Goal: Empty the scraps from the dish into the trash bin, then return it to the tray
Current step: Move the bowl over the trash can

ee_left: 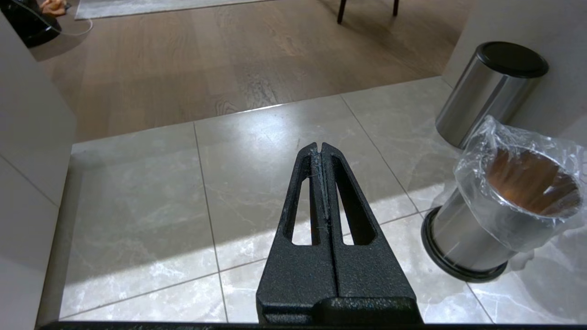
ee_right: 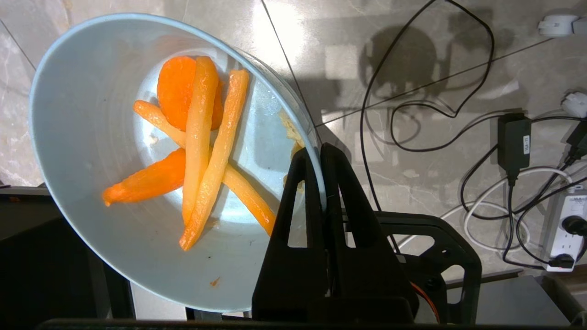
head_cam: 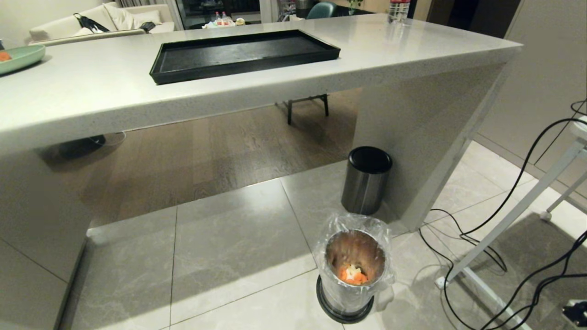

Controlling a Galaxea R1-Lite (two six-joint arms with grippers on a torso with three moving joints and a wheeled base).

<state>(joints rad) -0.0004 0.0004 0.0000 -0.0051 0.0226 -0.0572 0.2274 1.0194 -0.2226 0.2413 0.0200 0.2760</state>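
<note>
The right gripper (ee_right: pixel 319 149) has its fingers pinched tight on the rim of the dish (ee_right: pixel 105 192), gripping at the bowl's four o'clock edge. The scraps (ee_right: pixel 197 151) lie inside it, over the tiled floor. The left gripper (ee_left: pixel 320 147) hangs idle, fingers pressed together on nothing. The trash bin (head_cam: pixel 355 268) stands at six o'clock on the floor; the tray (head_cam: pixel 243 55) sits at twelve on the surface (head_cam: pixel 91 91). Likely step: carrying to dump. Next, centre the bowl over the bin and tip.
</note>
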